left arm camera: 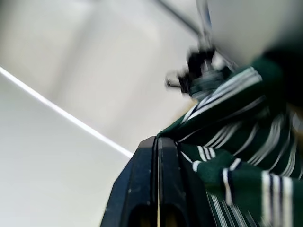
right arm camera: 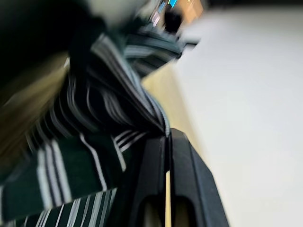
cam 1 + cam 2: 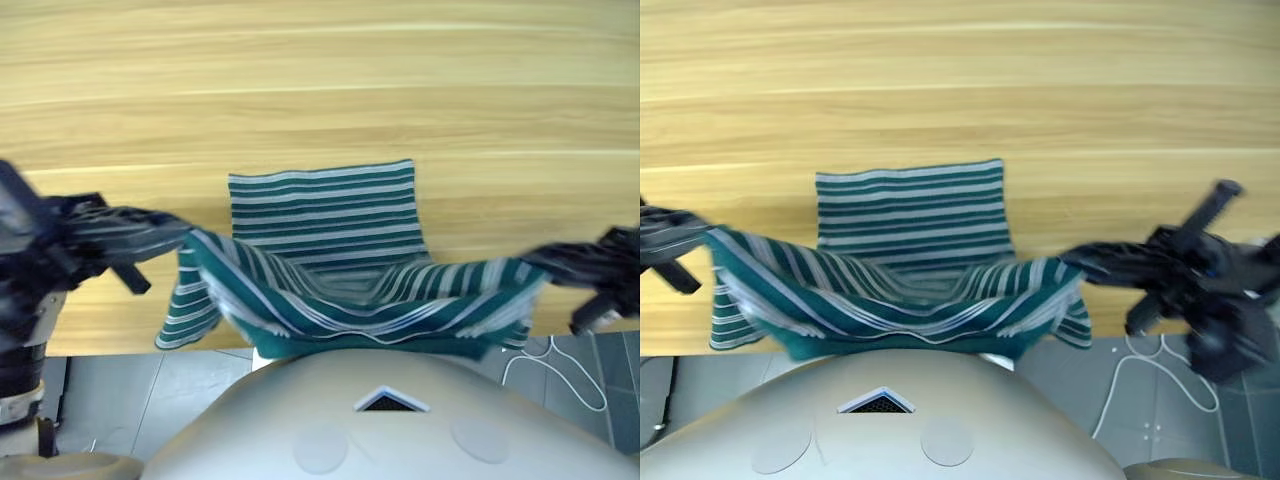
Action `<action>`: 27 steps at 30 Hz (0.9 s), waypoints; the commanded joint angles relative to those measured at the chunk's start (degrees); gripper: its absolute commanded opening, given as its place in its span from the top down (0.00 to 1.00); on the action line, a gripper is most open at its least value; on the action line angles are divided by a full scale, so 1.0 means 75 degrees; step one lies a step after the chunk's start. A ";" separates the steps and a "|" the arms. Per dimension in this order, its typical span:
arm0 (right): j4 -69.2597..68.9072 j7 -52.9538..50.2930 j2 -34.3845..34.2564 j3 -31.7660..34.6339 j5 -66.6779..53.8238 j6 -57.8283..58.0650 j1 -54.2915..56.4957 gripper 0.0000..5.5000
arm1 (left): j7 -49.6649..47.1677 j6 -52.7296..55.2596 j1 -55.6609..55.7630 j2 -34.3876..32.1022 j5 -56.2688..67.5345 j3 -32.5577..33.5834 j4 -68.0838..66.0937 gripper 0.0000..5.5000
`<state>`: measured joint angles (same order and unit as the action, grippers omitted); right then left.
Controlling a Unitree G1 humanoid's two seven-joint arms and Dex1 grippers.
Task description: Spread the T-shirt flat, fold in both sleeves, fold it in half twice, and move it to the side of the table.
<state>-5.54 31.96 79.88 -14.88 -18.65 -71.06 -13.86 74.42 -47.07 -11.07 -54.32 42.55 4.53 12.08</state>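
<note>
Left eye view, T-shirt (image 3: 322, 215): green with pale stripes; far part lying flat on the desk (image 3: 320, 80), near edge lifted and stretched between both hands, sagging in the middle above the desk's near edge.
Left hand (image 3: 188, 238): clamped shut on the T-shirt's near-left corner, held well above the desk; a striped flap drooping beneath it.
Left wrist view: black fingers (image 1: 150, 156) pressed together, striped cloth pinched at the tips.
Right hand (image 3: 535, 265): closed tight on the near-right corner, held well above the desk.
Right wrist view: fingers (image 2: 180, 156) shut, cloth bunched at the tips.
Cable (image 3: 560, 365): white, looped on the grey floor past the desk's front edge.
</note>
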 commanded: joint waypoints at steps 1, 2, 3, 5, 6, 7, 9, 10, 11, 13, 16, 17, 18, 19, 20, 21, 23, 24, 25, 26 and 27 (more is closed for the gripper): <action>0.1392 0.2449 -0.1357 -0.1293 0.2567 0.3328 0.2984 0.99 | 0.0504 0.0767 0.1915 0.0017 -0.3605 -0.1429 -0.2771 1.00; 0.2665 0.2842 -0.2072 -0.1562 0.3461 0.3984 0.4672 0.99 | 0.0613 0.1066 0.3318 0.0140 -0.4260 -0.1770 -0.4014 1.00; 0.3950 0.2836 -0.2769 -0.1754 0.4281 0.4487 0.6309 0.99 | 0.0484 0.1303 0.4700 0.0322 -0.4927 -0.2017 -0.5253 1.00; 0.6833 0.0755 -0.4259 -0.1993 0.5628 0.5862 0.9930 0.99 | -0.1406 0.1891 0.7998 0.0750 -0.6531 -0.2381 -0.7790 1.00; 0.8077 -0.1168 -0.4910 -0.1809 0.5791 0.6887 1.1664 0.99 | -0.3148 0.2354 0.9734 0.1010 -0.7015 -0.2358 -0.8784 1.00; 0.8935 -0.3198 -0.5148 -0.1275 0.5581 0.7803 1.3218 0.99 | -0.5437 0.3202 1.1618 0.1187 -0.6962 -0.1971 -0.9612 1.00; 0.9460 -0.5036 -0.4937 -0.0197 0.4884 0.8298 1.4955 0.99 | -0.7559 0.4072 1.4257 0.1099 -0.5732 -0.0676 -1.0287 1.00; 0.9413 -0.5226 -0.4768 0.0002 0.4804 0.8176 1.5199 0.99 | -0.7579 0.4017 1.4776 0.1022 -0.5495 -0.0432 -1.0286 1.00; 0.9266 -0.4954 -0.4693 0.0027 0.4788 0.7900 1.5055 0.99 | -0.7394 0.3651 1.4756 0.0929 -0.5815 -0.0612 -1.0128 1.00; 0.8801 -0.4214 -0.4559 -0.0420 0.5178 0.7364 1.4075 0.99 | -0.7292 0.2769 1.3877 0.0736 -0.6950 -0.1384 -0.9733 1.00; 0.7671 -0.4126 -0.4139 -0.0974 0.5826 0.6552 1.1654 0.99 | -0.5664 0.1322 1.1172 0.0683 -0.6785 -0.1663 -0.8895 1.00; 0.7322 -0.4261 -0.4019 -0.1029 0.5923 0.6305 1.0684 0.99 | -0.5150 0.0721 1.0094 0.0714 -0.6488 -0.1638 -0.8647 1.00; 0.7118 -0.4462 -0.3957 -0.1043 0.6055 0.6101 0.9851 0.99 | -0.5007 0.0234 0.9240 0.0786 -0.6322 -0.1586 -0.8674 1.00; 0.7021 -0.4626 -0.3948 -0.1039 0.6134 0.6003 0.9234 0.99 | -0.5104 -0.0137 0.8574 0.0844 -0.6266 -0.1536 -0.8777 1.00; 0.7041 -0.4761 -0.3991 -0.1033 0.6190 0.6013 0.8838 0.99 | -0.5181 -0.0431 0.7944 0.0932 -0.6190 -0.1493 -0.8871 1.00; 0.7075 -0.4899 -0.4067 -0.1040 0.6279 0.6087 0.8536 0.99 | -0.5209 -0.0766 0.7264 0.1043 -0.6105 -0.1486 -0.8884 1.00; 0.7095 -0.5026 -0.4264 -0.0986 0.6363 0.6182 0.8056 0.99 | -0.5059 -0.1241 0.6131 0.1381 -0.5780 -0.1459 -0.8711 1.00; 0.7041 -0.5027 -0.4375 -0.0942 0.6385 0.6201 0.7812 0.99 | -0.4873 -0.1379 0.5753 0.1642 -0.5637 -0.1505 -0.8725 1.00; 0.6939 -0.4990 -0.4458 -0.0909 0.6415 0.6212 0.7587 0.99 | -0.4714 -0.1425 0.5494 0.1871 -0.5571 -0.1561 -0.8782 1.00; 0.6826 -0.4907 -0.4538 -0.0901 0.6446 0.6205 0.7382 0.99 | -0.4700 -0.1480 0.5313 0.2063 -0.5759 -0.1681 -0.8896 1.00; 0.6644 -0.4718 -0.4609 -0.0945 0.6438 0.6112 0.7081 0.99 | -0.4721 -0.1453 0.5147 0.2287 -0.6015 -0.1850 -0.9018 1.00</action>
<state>46.43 -4.91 45.51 -22.87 29.44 -25.37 42.16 38.52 -58.11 28.96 -38.90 -0.52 -7.99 -54.10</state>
